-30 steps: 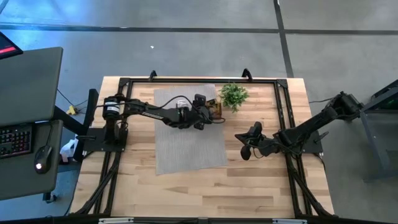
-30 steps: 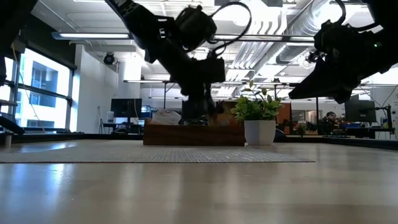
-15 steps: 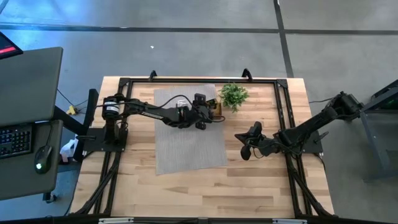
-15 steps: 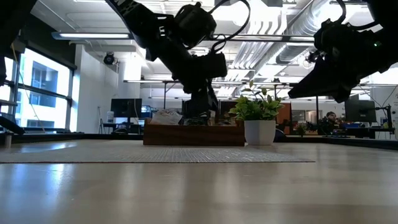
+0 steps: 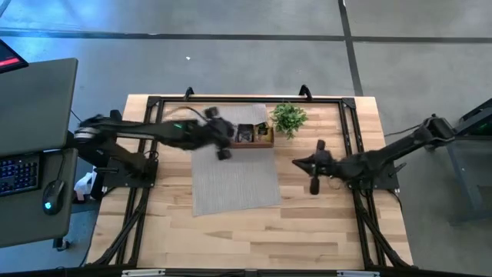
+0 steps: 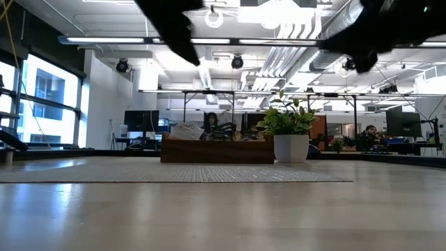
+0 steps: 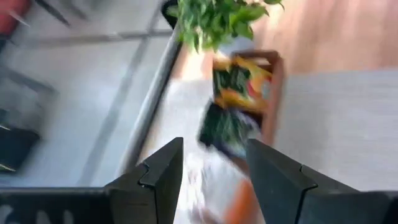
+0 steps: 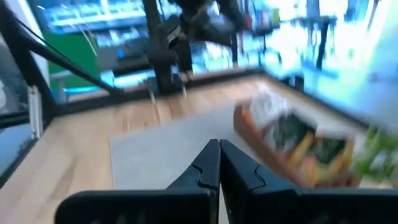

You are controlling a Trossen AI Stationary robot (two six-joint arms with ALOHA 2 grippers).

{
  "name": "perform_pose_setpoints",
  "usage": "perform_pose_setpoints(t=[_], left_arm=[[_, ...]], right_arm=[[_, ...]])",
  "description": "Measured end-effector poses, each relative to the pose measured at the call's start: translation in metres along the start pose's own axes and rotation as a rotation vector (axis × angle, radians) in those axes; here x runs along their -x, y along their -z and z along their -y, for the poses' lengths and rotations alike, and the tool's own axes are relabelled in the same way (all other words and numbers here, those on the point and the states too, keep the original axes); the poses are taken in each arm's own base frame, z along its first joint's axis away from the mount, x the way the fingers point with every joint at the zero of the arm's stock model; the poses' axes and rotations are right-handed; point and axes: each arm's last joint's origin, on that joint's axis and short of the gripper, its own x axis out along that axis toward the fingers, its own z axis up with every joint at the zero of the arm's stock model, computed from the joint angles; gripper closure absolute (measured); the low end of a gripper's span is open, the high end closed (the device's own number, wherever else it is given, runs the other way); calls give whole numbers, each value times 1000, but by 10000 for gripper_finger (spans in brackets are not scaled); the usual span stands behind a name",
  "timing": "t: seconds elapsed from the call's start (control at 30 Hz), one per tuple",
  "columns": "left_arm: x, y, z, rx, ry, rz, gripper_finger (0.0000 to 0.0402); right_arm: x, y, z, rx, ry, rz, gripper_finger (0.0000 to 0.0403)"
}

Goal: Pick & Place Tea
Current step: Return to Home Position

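The tea lies as black, orange and white sachets point(image 7: 239, 93) in a small wooden tray point(image 5: 254, 135) at the far edge of the grey mat point(image 5: 231, 173), beside a potted plant point(image 5: 289, 118). My left gripper point(image 5: 224, 146) hovers over the mat just left of the tray. Its fingers are open with nothing between them point(image 7: 214, 171). My right gripper point(image 5: 301, 164) hangs shut point(image 8: 219, 163) over bare wood to the right of the mat, pointing toward the tray point(image 8: 292, 146).
In the low view the tray point(image 6: 217, 150) and the plant's white pot point(image 6: 291, 148) stand at the mat's far end. A black frame rail point(image 5: 246, 99) runs along the table's far edge. Bare wood point(image 5: 254, 231) lies toward the near edge.
My left gripper has drawn back from the tray toward the table's left edge and risen to the top of the low view; the sachets stay in the tray. My right arm has also risen a little.
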Motion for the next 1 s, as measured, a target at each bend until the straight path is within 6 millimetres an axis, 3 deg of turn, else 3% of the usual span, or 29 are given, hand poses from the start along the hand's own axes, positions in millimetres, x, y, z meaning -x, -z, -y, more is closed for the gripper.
perform_pose_setpoints(t=[0.17, 0.33, 0.53, 0.63, 0.83, 1.0], left_arm=[[68, 29, -44, 253, 134, -19, 229], [107, 81, -48, 399, 227, 134, 229], [106, 145, -27, 508, 337, 501, 229], [97, 172, -16, 527, 411, 671, 229], [104, 198, -14, 470, 491, 909, 229], [108, 211, -13, 442, 551, 898, 229]], right_arm=[[26, -21, 13, 105, -18, 90, 403], [39, -15, 24, 125, -12, 13, 403], [41, -15, 23, 186, -84, 19, 403], [39, -4, 22, 222, -162, 100, 403], [45, 15, 28, 261, -255, 267, 403], [50, 25, 35, 268, -248, 287, 403]])
